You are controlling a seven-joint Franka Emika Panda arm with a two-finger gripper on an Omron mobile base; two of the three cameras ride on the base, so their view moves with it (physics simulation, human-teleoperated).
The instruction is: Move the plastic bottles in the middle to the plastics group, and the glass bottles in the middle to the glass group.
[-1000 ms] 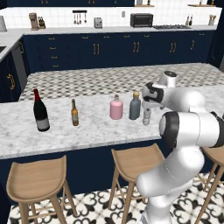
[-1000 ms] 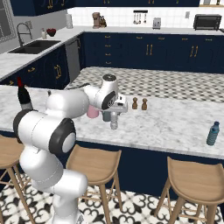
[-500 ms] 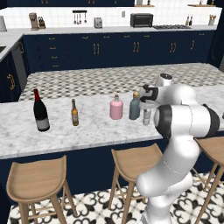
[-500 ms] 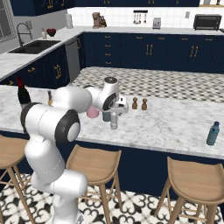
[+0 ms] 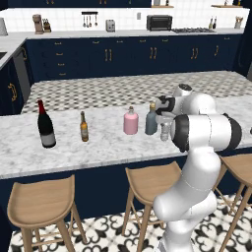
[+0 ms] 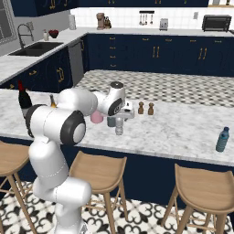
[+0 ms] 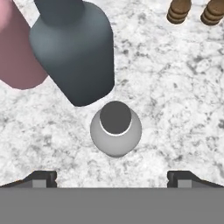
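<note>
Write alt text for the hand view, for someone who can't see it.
Looking straight down on a small silvery-grey bottle standing on a marble counter, centred between the open fingers. A slate-blue bottle and a pink bottle stand just beyond it, with two brown shakers further off.

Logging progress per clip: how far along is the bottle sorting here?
Nothing is sorted yet: the pink bottle, slate-blue bottle and clear plastic bottle all stand mid-counter. The open gripper hovers above the plastic bottle, holding nothing. All three moves remain; the wine bottle and amber bottle await the glass ones.
</note>
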